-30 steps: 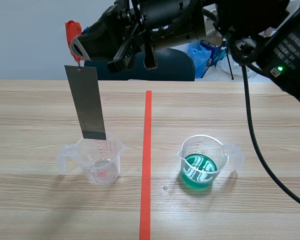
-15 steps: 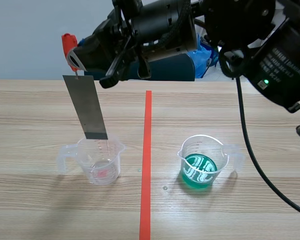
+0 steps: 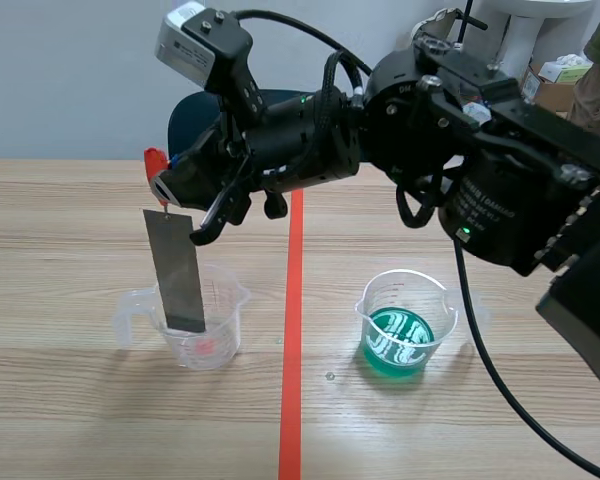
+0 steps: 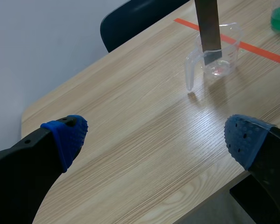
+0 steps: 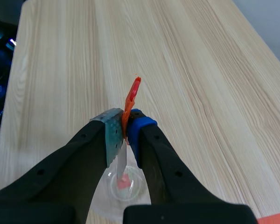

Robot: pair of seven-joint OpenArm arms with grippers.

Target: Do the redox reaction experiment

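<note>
The right arm reaches across the tape line (image 3: 294,330) from the right, its gripper (image 3: 175,185) over the left half of the table (image 3: 70,220). Its fingers are closed tight on an orange-red clip (image 3: 156,160) – the right wrist view shows the two pads pressed against the clip's sides (image 5: 133,93).

From the clip hangs a grey metal strip (image 3: 176,270), slightly tilted. The strip's lower end is below the rim, inside the clear cup (image 3: 230,300) that stands left of the line. Whether the strip touches the cup's bottom cannot be told. Seen from the right wrist, the strip runs edge-on (image 5: 122,161) straight down into the cup (image 5: 113,185) under the fingers.

A second cup (image 3: 380,295) with green liquid (image 3: 398,340) stands right of the line, well apart from the first, its handle turned away from the line.

The left gripper (image 4: 154,137) is wide open and holds nothing – its blue pads (image 4: 65,137) stand far apart above the table's corner. Well ahead of it are the clear cup and the strip (image 4: 208,23). A dark blue chair (image 3: 192,118) stands behind the table.
</note>
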